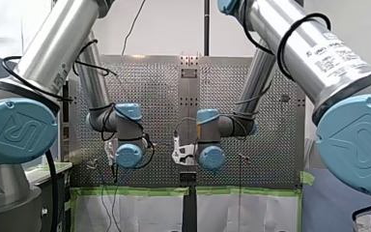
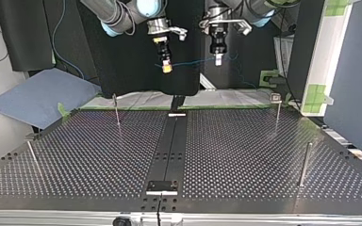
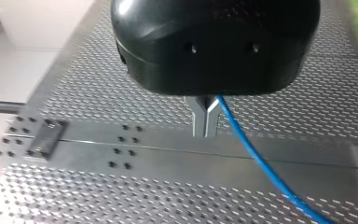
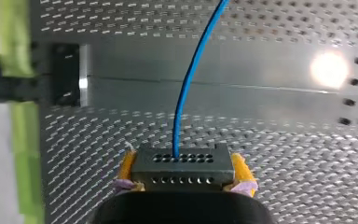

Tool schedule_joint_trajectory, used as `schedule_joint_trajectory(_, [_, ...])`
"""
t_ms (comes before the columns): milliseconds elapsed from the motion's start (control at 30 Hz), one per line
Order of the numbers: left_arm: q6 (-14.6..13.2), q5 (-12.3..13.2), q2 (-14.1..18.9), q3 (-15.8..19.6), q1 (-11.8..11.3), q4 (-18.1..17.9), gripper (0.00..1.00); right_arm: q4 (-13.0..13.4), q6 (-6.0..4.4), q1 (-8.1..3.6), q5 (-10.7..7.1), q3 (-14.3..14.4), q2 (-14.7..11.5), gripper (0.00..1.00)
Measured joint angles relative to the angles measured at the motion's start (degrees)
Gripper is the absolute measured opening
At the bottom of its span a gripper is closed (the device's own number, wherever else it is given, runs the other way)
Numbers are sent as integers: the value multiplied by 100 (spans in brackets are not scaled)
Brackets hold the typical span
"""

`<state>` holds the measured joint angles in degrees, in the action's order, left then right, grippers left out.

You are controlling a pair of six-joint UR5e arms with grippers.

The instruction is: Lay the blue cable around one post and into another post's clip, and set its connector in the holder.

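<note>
Both grippers hang high above the perforated table, at the top view's far side. My right gripper (image 2: 167,67) (image 4: 182,169) is shut with its yellow pads (image 4: 127,164) on the dark grey connector (image 4: 181,164). The thin blue cable (image 4: 186,88) leaves the connector's face and spans (image 2: 193,62) across to my left gripper (image 2: 218,59). In the left wrist view, the metal fingers (image 3: 200,119) of that gripper (image 3: 206,133) are shut on the cable (image 3: 256,161), which trails away beside them. A small black holder (image 2: 161,187) sits on the dark centre strip near the top view's near edge.
Thin posts stand on the table: one far left (image 2: 116,109), one far right with a clip on top (image 2: 276,99), a thicker one near right (image 2: 304,162), one near left (image 2: 32,156). A black block (image 4: 67,74) lies ahead of my right gripper, by green tape (image 4: 14,42).
</note>
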<state>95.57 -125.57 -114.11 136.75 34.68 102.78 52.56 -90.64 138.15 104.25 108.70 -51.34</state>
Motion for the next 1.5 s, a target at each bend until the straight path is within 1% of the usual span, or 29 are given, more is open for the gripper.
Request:
schedule_joint_trajectory(33, [35,16,66,-64,2,57,0,-19,-66,-9,-24,-64,-57,10])
schedule_joint_trajectory(133, [149,41,239,-231,-6,224,0,-57,-189,-27,-77,-179,-216,10])
schedule_joint_trajectory(233, [243,56,421,-324,-27,403,0,-143,-240,-43,-97,-251,-391,10])
schedule_joint_trajectory(333, [313,60,614,-358,-57,596,0,-279,-261,-60,-95,-301,-572,10])
schedule_joint_trajectory(467, [354,34,842,-437,-102,824,0,-373,-286,-87,-98,-323,-808,10])
schedule_joint_trajectory(633, [480,-147,1142,-625,-198,1125,0,-426,-309,-136,-110,-332,-1133,10])
schedule_joint_trajectory(700, [522,-179,1251,-677,-232,1242,0,-463,-311,-163,-116,-331,-1239,10])
schedule_joint_trajectory(800, [588,-201,1363,-733,-297,1424,0,-528,-314,-209,-162,-333,-1428,10])
schedule_joint_trajectory(967, [707,-163,1430,-781,-500,1711,0,-673,-315,-286,-304,-405,-1754,10])
schedule_joint_trajectory(1067, [808,-69,1519,-783,-651,1871,0,-756,-316,-323,-366,-475,-1851,10])
schedule_joint_trajectory(1200, [938,123,1710,-783,-863,2086,0,-792,-317,-369,-442,-543,-1882,10])
schedule_joint_trajectory(1300, [1007,280,1867,-784,-1024,2247,0,-836,-325,-401,-531,-614,-1886,10])
schedule_joint_trajectory(1433, [1073,482,2115,-784,-1273,2498,0,-996,-325,-420,-630,-747,-1886,10])
schedule_joint_trajectory(1500, [1104,521,2222,-784,-1380,2603,0,-1070,-316,-422,-675,-804,-1889,10])
